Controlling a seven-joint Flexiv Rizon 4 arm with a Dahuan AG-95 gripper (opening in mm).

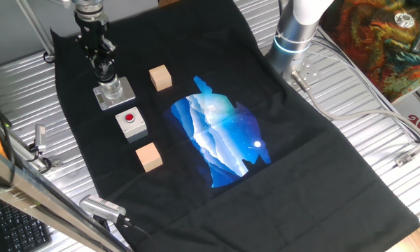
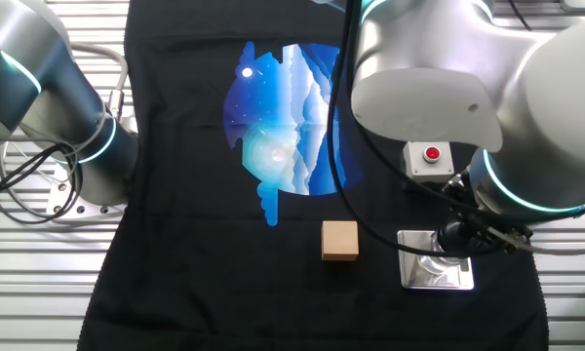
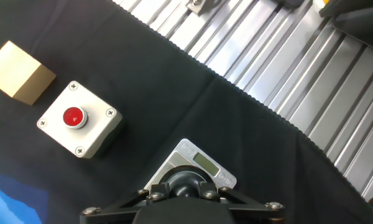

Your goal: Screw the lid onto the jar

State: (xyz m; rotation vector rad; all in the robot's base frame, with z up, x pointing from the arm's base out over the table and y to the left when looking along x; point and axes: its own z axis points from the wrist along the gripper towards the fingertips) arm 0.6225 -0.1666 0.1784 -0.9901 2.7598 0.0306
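The jar [image 1: 113, 88] is a small clear cylinder standing on a small digital scale with a metal top at the back left of the black cloth. My gripper [image 1: 103, 71] comes straight down over the jar. In the hand view the black round lid [image 3: 185, 179] sits between my two fingers [image 3: 156, 188], directly above the digital scale [image 3: 202, 163], and the jaws are shut against its sides. From the other fixed view the jar [image 2: 430, 264] shows just under the gripper [image 2: 455, 238]. I cannot tell how far the lid sits on the jar's thread.
A grey box with a red button [image 1: 131, 123] stands just in front of the jar. One wooden cube [image 1: 160, 78] lies to the jar's right, another [image 1: 148, 156] nearer the front. A second arm's base [image 1: 292, 36] is at the back right. The cloth's edge and ribbed metal table [image 3: 280, 68] lie close behind the jar.
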